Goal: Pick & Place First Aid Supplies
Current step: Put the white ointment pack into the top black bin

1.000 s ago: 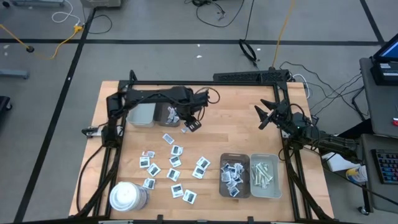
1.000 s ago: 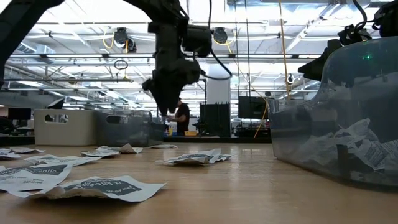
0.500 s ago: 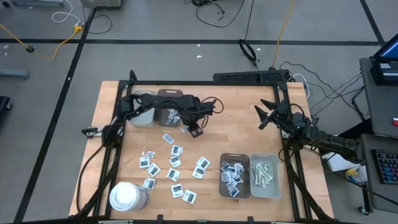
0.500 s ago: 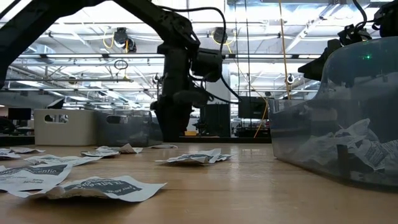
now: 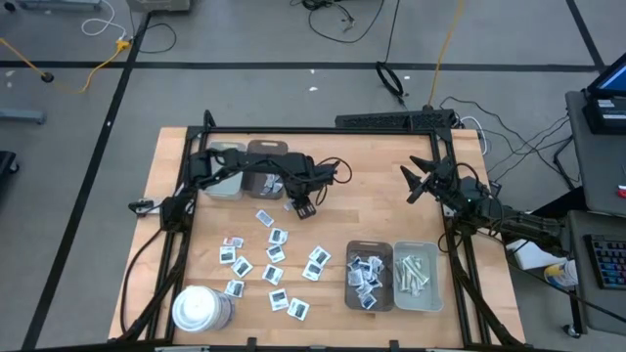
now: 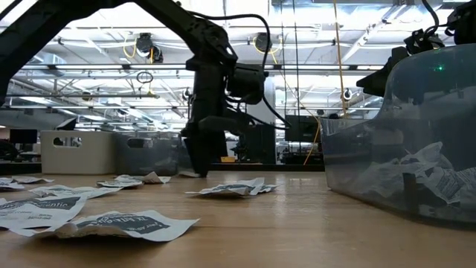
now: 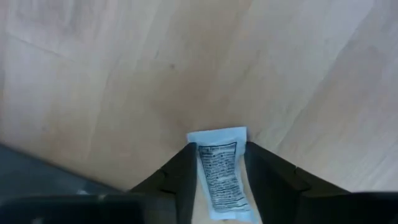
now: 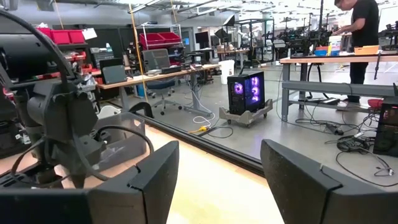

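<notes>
Left claw (image 7: 217, 180) around packet (image 7: 217, 171), lengthwise between fingers (image 7: 181, 180).

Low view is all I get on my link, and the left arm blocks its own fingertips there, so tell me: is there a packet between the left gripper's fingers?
Observer: Yes. In the left wrist view a white packet with dark print lies between the left gripper's two fingers, over bare wood.
Operator: Where on the table is that gripper?
Observer: From above, the left gripper is near the table's middle, beside the two bins at the far left, above the scattered packets.
Operator: And the right arm?
Observer: The right gripper waits open at the table's far right, holding nothing.
Operator: Anything sorted already?
Observer: The grey tray near the right front holds several packets.
</notes>
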Robot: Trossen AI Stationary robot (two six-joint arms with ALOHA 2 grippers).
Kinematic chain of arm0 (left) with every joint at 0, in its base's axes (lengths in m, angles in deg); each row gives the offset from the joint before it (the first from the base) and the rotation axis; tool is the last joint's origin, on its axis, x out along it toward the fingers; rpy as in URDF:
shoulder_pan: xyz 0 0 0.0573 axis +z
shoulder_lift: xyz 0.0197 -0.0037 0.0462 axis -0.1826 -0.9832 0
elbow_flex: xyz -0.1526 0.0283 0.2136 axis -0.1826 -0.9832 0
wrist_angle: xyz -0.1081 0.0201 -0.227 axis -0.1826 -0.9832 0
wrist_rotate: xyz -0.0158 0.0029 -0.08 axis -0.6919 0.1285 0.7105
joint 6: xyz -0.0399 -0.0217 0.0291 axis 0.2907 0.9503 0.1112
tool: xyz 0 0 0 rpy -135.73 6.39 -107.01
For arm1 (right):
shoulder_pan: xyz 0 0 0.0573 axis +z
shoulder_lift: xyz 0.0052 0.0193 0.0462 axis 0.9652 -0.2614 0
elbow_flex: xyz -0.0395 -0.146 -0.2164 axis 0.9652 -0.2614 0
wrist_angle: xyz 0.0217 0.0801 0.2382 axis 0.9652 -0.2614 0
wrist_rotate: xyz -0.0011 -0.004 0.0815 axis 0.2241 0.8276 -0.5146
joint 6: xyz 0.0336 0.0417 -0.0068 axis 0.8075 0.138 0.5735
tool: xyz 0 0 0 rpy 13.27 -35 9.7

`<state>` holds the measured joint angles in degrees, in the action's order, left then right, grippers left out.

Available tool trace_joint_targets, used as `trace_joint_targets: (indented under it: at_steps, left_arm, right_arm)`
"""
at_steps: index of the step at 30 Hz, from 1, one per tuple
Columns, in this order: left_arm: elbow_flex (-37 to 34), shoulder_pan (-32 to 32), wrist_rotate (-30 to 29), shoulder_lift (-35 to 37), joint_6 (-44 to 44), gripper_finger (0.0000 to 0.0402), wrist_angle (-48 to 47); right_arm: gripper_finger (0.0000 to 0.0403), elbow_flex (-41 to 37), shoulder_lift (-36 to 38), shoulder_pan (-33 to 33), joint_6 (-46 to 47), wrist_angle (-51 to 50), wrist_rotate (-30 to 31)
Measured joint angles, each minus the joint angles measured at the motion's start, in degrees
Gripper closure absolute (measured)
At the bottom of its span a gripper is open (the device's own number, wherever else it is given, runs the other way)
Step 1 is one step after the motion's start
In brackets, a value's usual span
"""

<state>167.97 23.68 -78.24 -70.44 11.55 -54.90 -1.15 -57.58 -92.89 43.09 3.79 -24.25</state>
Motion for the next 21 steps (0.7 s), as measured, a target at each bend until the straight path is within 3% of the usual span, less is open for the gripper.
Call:
trace_joint_targets:
  at_steps: [9,21]
  left_arm:
    - [-1.2,-0.3,3.2,0.2,-1.3,0.0391,0.5]
    - [1.7,-0.4,5.2,1.8,-2.0,0.0399,-0.3]
  right_arm:
    - [0.018,0.0,0.0,0.0,0.0,0.0,0.0]
    - [0.0182,0.0,0.0,0.0,0.0,0.0,0.0]
